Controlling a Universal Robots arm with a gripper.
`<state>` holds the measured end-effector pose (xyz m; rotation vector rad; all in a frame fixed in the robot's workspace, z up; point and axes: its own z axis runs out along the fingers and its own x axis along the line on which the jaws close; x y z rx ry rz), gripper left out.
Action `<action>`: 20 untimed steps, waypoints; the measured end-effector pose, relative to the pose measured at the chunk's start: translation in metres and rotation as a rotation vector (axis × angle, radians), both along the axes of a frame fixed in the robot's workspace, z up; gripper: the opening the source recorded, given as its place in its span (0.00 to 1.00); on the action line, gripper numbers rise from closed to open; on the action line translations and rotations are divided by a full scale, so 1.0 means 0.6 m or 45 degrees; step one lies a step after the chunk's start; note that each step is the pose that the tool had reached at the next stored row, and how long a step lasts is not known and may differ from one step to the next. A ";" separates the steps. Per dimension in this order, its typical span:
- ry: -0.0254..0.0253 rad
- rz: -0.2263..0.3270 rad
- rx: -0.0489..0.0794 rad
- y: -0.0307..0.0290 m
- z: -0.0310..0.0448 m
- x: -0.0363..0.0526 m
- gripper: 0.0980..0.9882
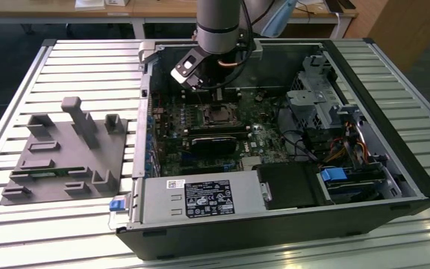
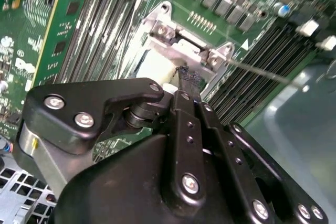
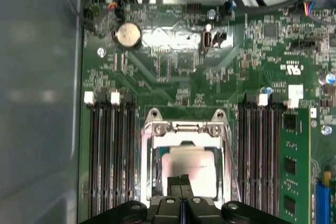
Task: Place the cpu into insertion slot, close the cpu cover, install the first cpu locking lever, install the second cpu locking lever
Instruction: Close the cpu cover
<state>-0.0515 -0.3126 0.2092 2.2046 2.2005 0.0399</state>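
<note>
At the near edge of the slatted metal counter (image 1: 73,61) lies an open computer case (image 1: 275,230). A labelled grey metal box (image 1: 200,199) sits across the case's front, with drive bays and bundled cables towards the exterior view's right. On the exterior view's left, close beside the case, a grey moulded fixture (image 1: 65,151) rests on the counter. Further in, a black rectangular block (image 1: 213,144) sits on the green motherboard, and just behind it is the insertion slot (image 1: 219,115), flanked by long memory slots (image 3: 107,150) on both sides. The cpu (image 3: 197,166) lies flat in that slot, its dull silvery top showing through the window of the cpu cover (image 3: 148,145), which appears to lie down around it. The fingers (image 3: 176,187) are closed, pressed together with nothing visible between them. Their dark tips are down at the cpu's left edge in the exterior view; whether they touch it cannot be told. In the second wrist view a thin wire lever (image 2: 262,72) runs out from one corner of the frame across the memory slots. Beyond the socket a coin cell (image 3: 128,35) sits on the board. The grey arm (image 1: 219,22) rises from the case, with wooden tables (image 1: 163,8) behind.
</note>
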 end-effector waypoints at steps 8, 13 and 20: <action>0.0004 0.000 0.000 0.0000 -0.010 -0.008 0.01; 0.0016 0.000 -0.001 -0.0003 -0.015 -0.009 0.01; 0.0015 0.000 0.001 0.0016 -0.019 0.002 0.01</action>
